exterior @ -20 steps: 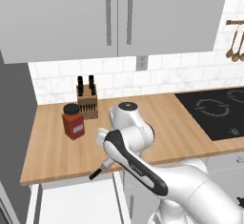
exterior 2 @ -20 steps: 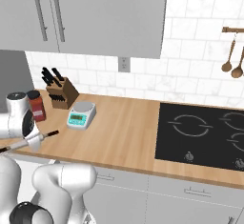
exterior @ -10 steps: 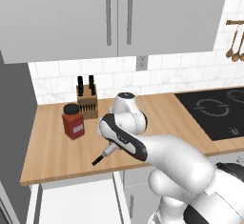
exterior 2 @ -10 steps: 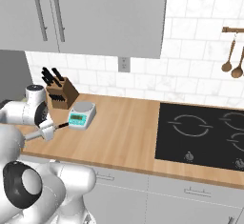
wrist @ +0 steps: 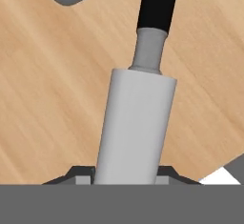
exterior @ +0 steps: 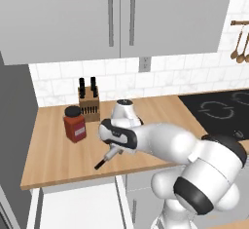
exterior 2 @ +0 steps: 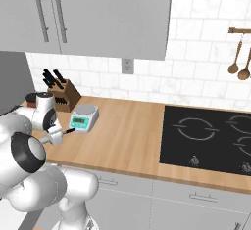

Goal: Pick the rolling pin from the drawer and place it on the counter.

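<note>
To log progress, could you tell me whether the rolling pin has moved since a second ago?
Yes. The rolling pin, held in the gripper, has come in over the counter toward the scale.

Rolling pin point(exterior 2: 58, 135) over counter point(exterior 2: 127, 141), beside scale point(exterior 2: 84, 117); jaws apparently clamping it.

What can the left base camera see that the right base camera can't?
Left base view alone: the whole red jar with a black lid, and a clearer view of the open white drawer below the counter edge. Right base view alone: the little kitchen scale on the wood. Both share the counter, the knife block, the black cooktop, and the gripper holding the rolling pin over the counter.
</note>
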